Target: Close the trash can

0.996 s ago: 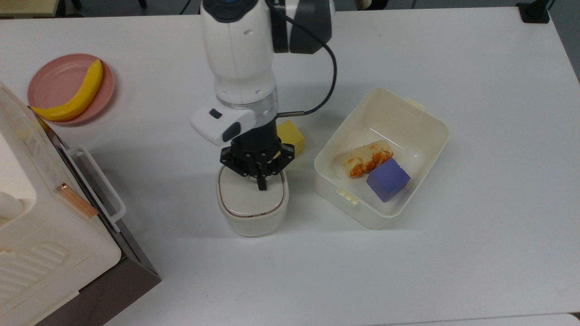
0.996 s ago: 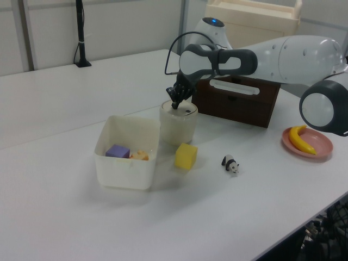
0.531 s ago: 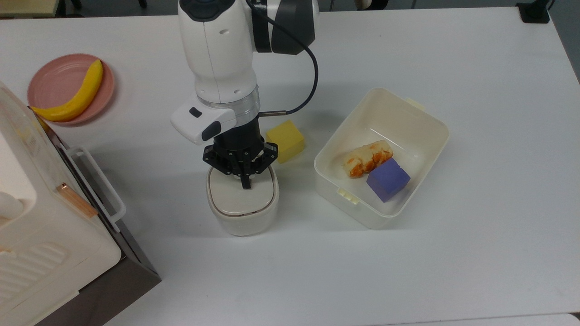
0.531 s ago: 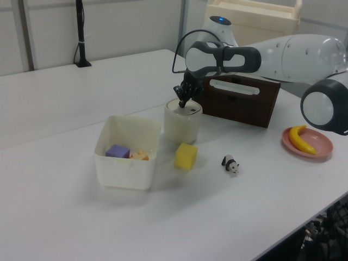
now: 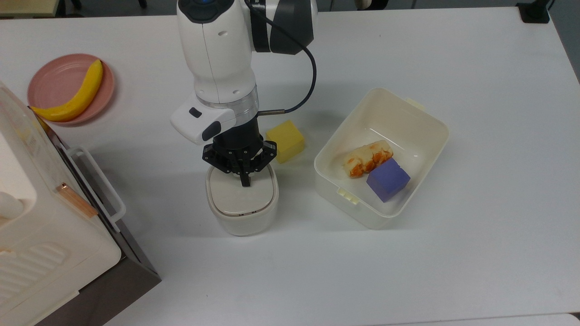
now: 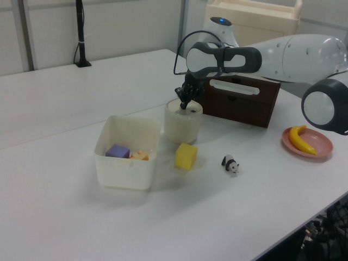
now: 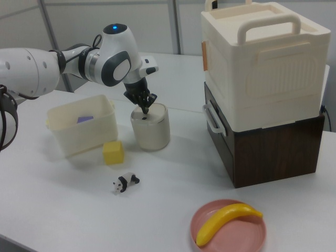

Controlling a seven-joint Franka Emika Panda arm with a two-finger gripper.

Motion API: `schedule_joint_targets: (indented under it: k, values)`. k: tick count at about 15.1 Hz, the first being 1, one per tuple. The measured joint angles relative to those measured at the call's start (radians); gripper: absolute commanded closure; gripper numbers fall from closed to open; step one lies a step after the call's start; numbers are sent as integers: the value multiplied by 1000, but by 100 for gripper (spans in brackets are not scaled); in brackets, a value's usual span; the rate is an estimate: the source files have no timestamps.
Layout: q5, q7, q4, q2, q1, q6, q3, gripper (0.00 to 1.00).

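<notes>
Tool (image 5: 245,182), fingers pressed together, tip down on trash can (image 5: 241,206) flat lid.

text: none legible | labels: none | brands: none | numbers: none | signs: none | checked: top view, left view, right view

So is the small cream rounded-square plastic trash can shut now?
Shut: the small cream rounded-square plastic trash can has its lid flat, gripper tip on it.
</notes>
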Motion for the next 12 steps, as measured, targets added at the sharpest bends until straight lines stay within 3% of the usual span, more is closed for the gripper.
schedule_joint_targets:
  k: [1,2,3,4,5,6,9,12]
  values:
    - [0,0,-1,-1,0,0,0,100]
    - [3,0,-1,-3,0,-2,0,93]
    - [11,0,0,-6,0,-10,0,78]
    - [15,-1,0,-13,1,-31,0,52]
    - [15,-2,1,-32,4,-69,0,34]
    - [15,-2,2,-48,6,-85,0,0]
    - [10,-5,1,-136,7,-207,0,0]
    - [-57,-6,-22,-248,7,-433,0,0]
